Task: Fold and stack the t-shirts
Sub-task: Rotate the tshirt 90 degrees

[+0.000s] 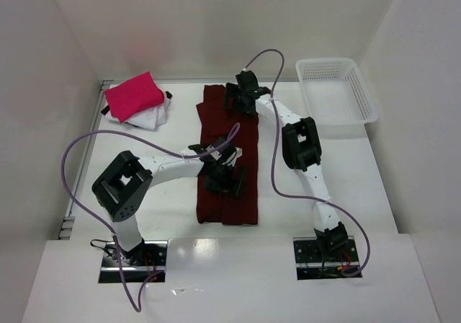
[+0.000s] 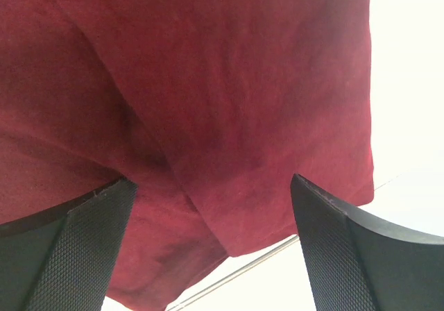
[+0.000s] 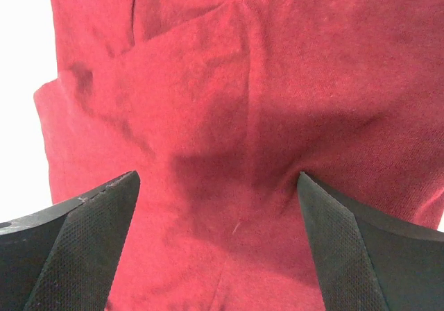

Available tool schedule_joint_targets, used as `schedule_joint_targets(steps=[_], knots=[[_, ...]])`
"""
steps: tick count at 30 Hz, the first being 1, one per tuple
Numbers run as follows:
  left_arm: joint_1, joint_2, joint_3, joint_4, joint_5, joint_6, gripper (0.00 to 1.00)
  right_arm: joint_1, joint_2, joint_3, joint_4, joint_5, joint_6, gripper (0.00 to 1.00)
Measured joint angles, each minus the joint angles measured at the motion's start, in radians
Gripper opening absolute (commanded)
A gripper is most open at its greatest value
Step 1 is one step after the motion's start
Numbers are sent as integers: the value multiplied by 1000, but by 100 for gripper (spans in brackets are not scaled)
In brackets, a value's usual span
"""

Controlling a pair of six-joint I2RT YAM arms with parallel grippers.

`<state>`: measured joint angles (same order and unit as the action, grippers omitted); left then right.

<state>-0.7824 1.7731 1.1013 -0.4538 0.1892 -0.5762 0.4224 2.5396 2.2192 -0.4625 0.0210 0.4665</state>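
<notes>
Your dark maroon t-shirt (image 1: 215, 204) lies in a long strip mid-table. The white basket (image 1: 364, 96) sits at 2 o'clock. At 10 o'clock, the pink t-shirt (image 1: 133, 96) rests on the white t-shirt (image 1: 151, 119). Your left gripper (image 2: 211, 184) and right gripper (image 3: 218, 175) are over the maroon one, fingers apart.

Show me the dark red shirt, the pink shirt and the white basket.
dark red shirt (image 1: 227, 206): top view, its near end.
pink shirt (image 1: 134, 96): top view, middle of its top face.
white basket (image 1: 365, 92): top view, its right wall.

Bright, even light; top view sharp.
The white tabletop (image 2: 409, 82) blows out in wrist views; the dark maroon cloth t-shirt (image 3: 243, 116) carries soft shadows.
</notes>
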Motion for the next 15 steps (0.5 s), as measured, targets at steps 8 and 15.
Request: schedule_joint_targets(steps=[8,15], knots=[[0,9,10,27,18,-5,100,-15,47,84,-19,-20,0,100],[-5,-110,11,-38,-89,-25,100,-26,-109,-112,3,-64,4,100]])
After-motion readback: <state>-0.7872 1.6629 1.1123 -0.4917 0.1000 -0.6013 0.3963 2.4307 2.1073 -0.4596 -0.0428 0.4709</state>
